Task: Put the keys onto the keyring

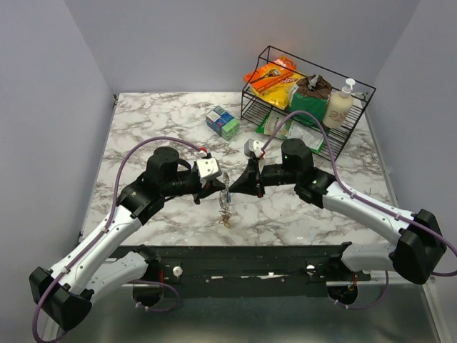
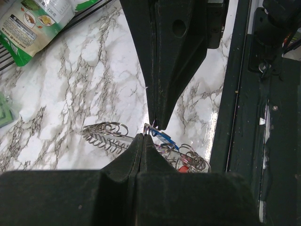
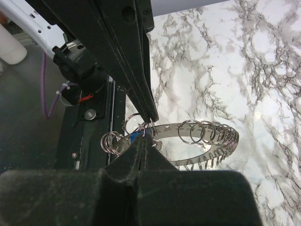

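From above, the left gripper [image 1: 216, 184] and right gripper [image 1: 233, 187] are seen tip to tip over the marble table [image 1: 143, 128]. The keyring [image 1: 226, 202] hangs between them, too small to make out. Packets in the wire rack [image 1: 357, 107] carry print that cannot be read.

In the left wrist view, the left fingers are pressed together, pinching the keyring's coil. The blue key [image 2: 165, 138] is half hidden beside the right tip. A green packet [image 2: 33, 23] is cut off, its label illegible.

In the right wrist view, the right fingers are pressed together at the ring. They pinch the keyring's small wire loops.
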Robot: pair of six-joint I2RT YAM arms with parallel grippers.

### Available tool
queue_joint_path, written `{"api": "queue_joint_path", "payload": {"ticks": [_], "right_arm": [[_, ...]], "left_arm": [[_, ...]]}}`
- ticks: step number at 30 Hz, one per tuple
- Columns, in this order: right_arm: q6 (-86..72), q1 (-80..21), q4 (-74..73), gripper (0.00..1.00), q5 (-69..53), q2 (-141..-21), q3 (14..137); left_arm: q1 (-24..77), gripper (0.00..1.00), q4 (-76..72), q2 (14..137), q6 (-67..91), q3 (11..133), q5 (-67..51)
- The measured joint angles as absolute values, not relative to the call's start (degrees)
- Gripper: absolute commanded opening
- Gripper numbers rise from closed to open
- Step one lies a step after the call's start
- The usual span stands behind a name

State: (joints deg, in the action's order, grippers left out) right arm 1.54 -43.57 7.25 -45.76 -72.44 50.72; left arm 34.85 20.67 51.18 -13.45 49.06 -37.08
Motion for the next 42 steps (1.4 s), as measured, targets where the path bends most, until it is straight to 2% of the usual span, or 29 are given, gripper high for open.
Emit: {"api": "queue_joint_path", "payload": {"ticks": [42], "right_arm": [[-1.3,-43.9,8.5,0.01,-41.6,-71.5,50.7]], "left_arm": [[34.9,0.00,20.7,51.2,-13.5,49.1,-37.1]]}}
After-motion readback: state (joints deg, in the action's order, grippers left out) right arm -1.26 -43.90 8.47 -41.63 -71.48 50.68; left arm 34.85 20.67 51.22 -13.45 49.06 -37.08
